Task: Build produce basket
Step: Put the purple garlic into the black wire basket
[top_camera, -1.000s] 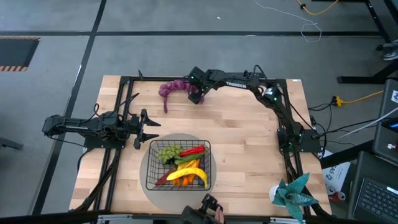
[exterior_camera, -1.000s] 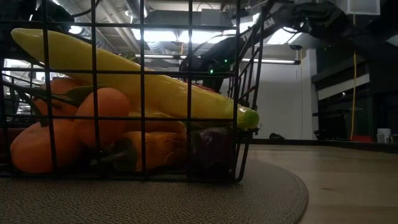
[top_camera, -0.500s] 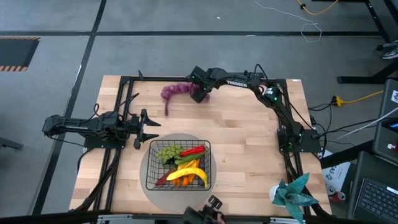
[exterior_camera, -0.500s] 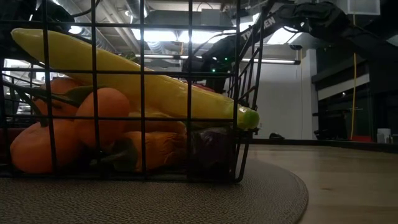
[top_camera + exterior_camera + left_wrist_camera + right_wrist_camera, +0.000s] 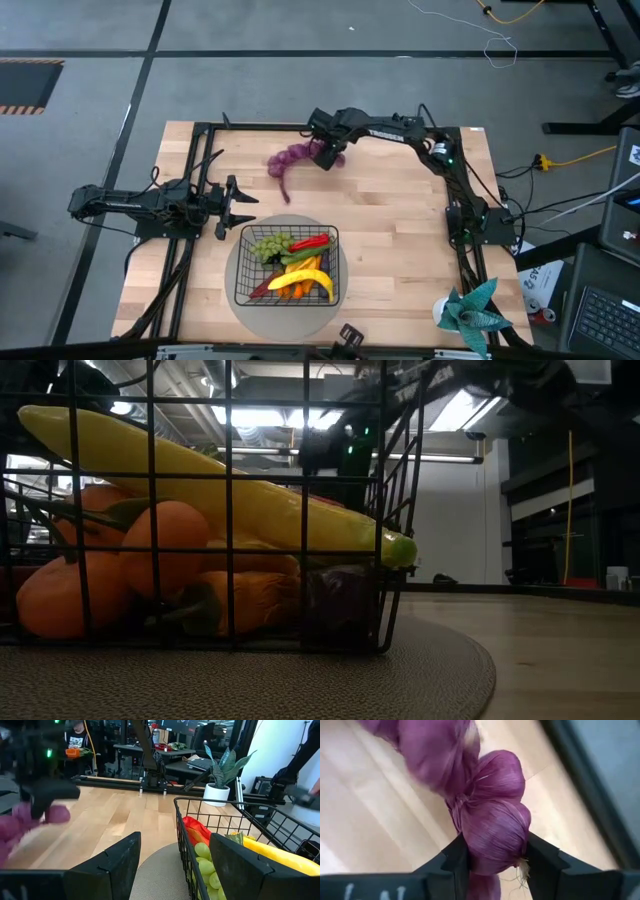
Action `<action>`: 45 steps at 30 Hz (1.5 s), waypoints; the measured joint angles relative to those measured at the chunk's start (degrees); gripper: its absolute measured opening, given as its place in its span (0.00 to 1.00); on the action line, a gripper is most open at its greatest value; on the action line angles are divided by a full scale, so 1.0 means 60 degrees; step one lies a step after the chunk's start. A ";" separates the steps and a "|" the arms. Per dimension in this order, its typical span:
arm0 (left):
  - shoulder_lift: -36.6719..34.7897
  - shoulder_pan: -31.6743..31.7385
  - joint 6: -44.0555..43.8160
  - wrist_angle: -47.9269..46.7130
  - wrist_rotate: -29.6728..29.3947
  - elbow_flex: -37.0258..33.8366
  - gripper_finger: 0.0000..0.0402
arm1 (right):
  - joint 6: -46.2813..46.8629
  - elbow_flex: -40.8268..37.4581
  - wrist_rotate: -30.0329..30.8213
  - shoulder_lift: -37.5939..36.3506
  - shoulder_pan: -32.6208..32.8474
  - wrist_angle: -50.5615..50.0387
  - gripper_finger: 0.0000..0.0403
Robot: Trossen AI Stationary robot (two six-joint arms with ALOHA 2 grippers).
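Right gripper (image 5: 327, 154) is clamped on one end of a purple braid (image 5: 286, 163) of bulbs; the right wrist view shows a bulb (image 5: 494, 834) pinched between both fingers (image 5: 451, 865), the pads pressing its flanks, with the rest of the string running forward and away from the fingertips. In the high view the braid trails from the grasp toward the left arm's side and slightly toward the basket (image 5: 288, 267), so its long axis lies roughly crosswise to the table with a downward slant at the free end; that free end points at the basket's side of the table, the held end at the far edge. Whether the free end touches the wood cannot be told. The basket sits on a round mat (image 5: 238, 300), well apart from the right fingers and on the near side of them, already loaded with grapes (image 5: 268, 245), chili (image 5: 310, 242), banana (image 5: 305, 280) and oranges (image 5: 90, 565). Left gripper (image 5: 236, 205) waits just beside the basket with its fingers (image 5: 107, 865) spread and nothing between them; it is nearer the basket, but the right arm has the load. Judgement: the coming move turns on carrying the held end toward the basket, and the trailing length may catch the rim unless lifted clear.
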 joint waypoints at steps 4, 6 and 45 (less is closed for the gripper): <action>0.0001 -0.0001 -0.0001 -0.0004 0.0000 -0.0004 0.58 | 0.0080 0.0000 0.0829 -0.0812 0.0185 -0.0426 0.36; 0.0000 -0.0001 0.0002 0.0000 0.0000 0.0000 0.58 | 0.0150 0.0000 0.1120 -0.1285 0.0301 -0.0649 0.36; 0.0001 0.0002 -0.0001 0.0000 0.0000 0.0000 0.58 | 0.1178 0.0000 0.0946 -0.6300 0.4445 -0.0843 0.36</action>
